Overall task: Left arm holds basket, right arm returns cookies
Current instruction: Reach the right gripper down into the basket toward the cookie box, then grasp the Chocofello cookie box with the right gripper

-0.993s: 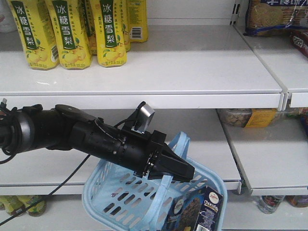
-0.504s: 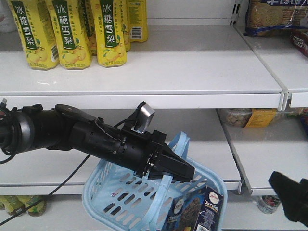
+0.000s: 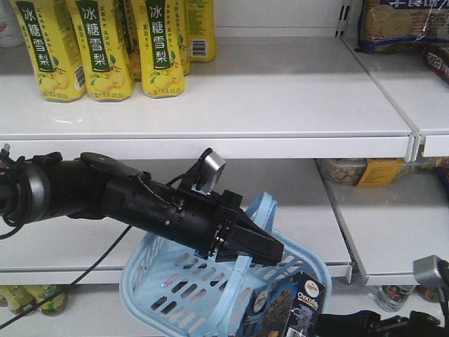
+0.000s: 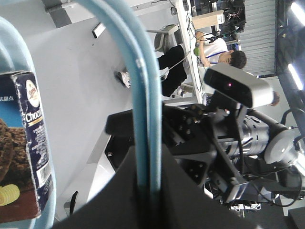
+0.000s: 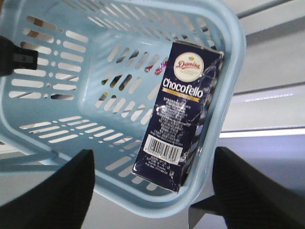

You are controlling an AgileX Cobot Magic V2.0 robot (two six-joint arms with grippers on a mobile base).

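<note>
My left arm [image 3: 105, 196] reaches in from the left, across the front of the white shelves [image 3: 295, 105]. Its gripper [image 3: 270, 253] is pressed together on the strap handle [image 3: 261, 210] of the basket [image 3: 168, 295]. The basket hangs tilted below the gripper, in front of the middle shelf's edge. From the left wrist I see that strap [image 4: 143, 95] run straight down into the dark jaws, with no gap showing beside it.

The cookies [image 3: 287, 305] are inside the basket, leaning against the wall on the right side of the front view, well away from the strap. The left wrist view shows the carton [image 4: 24, 152] at its far left edge, barcode side facing the camera.

My right arm [image 3: 379, 324] sits low at the bottom right of the front view, just beside the basket, with a grey block [image 3: 429, 268] above it. Through the right wrist camera I look into the basket [image 5: 62, 71] from its open side. The carton [image 5: 183, 114] lies along one wall, round logo away from me and barcode towards me. The right gripper [image 5: 153, 151] is spread wide, and its two dark fingers [image 5: 57, 191] frame the carton's barcode end. They touch nothing I can see, and I cannot tell how near they are to it.

Yellow bottles [image 3: 98, 49] stand on the top shelf at the left
</note>
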